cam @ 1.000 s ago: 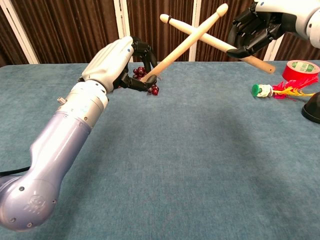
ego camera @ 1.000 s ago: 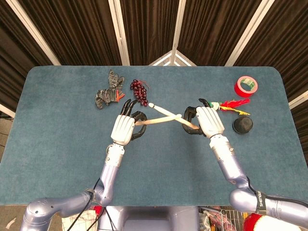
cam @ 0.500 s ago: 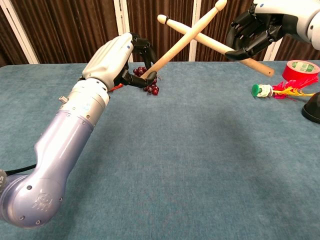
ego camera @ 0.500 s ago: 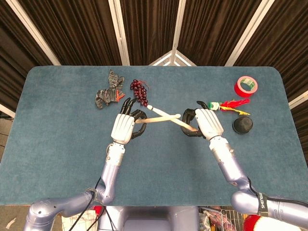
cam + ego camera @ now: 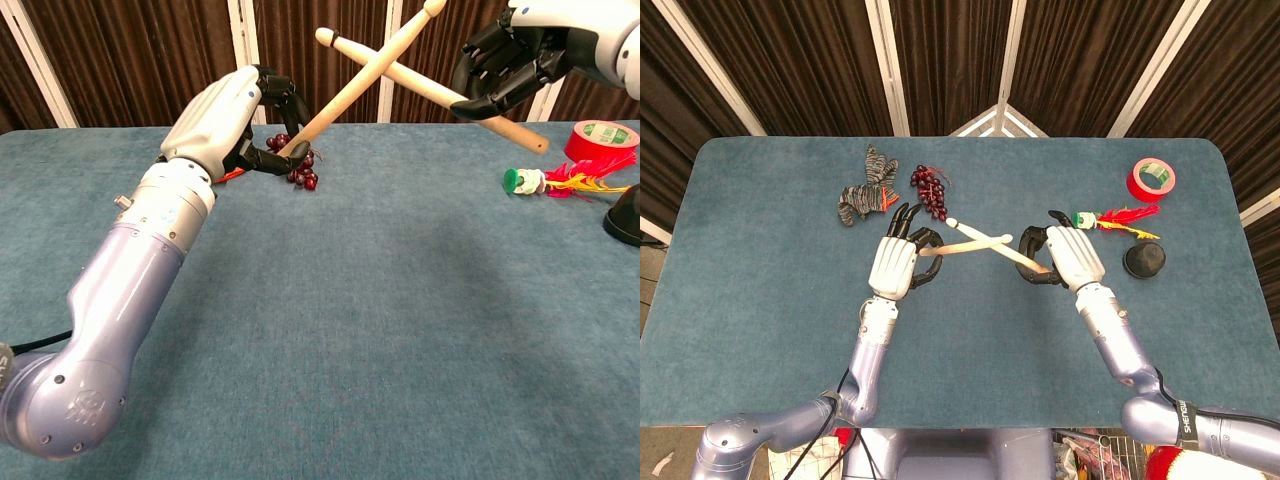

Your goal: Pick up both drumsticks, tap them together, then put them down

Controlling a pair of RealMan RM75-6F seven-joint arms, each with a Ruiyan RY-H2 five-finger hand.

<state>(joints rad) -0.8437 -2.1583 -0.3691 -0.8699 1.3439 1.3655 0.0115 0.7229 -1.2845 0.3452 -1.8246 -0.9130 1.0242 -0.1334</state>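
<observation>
Your left hand (image 5: pixel 228 118) is gripping the left drumstick (image 5: pixel 362 76) near its butt end, dark fingers (image 5: pixel 283 96) curled around it, and the stick is angling up toward the top centre of the chest view. Your right hand (image 5: pixel 523 50) is holding the right drumstick (image 5: pixel 427 92) the same way, fingers (image 5: pixel 487 62) wrapped tight on the shaft, with the butt poking out lower right of the hand and the tip reaching upper left. Both sticks are raised off the counter (image 5: pixel 400 330) and are crossing in an X in the upper middle of that frame; they appear to be touching where they cross.

The head view is showing you the same cross from above, between the left hand (image 5: pixel 894 265) and right hand (image 5: pixel 1073 255) at the middle of the frame. It is also showing what the chest view mostly cuts off: a striped grey glove (image 5: pixel 864 190) in the upper left, and a black round object (image 5: pixel 1144 260) just below the feathered shuttlecock (image 5: pixel 1118 217). The dark red grapes (image 5: pixel 930 190) are lying just beyond your left hand, and the red tape roll (image 5: pixel 1152 178) is sitting at the upper right.
</observation>
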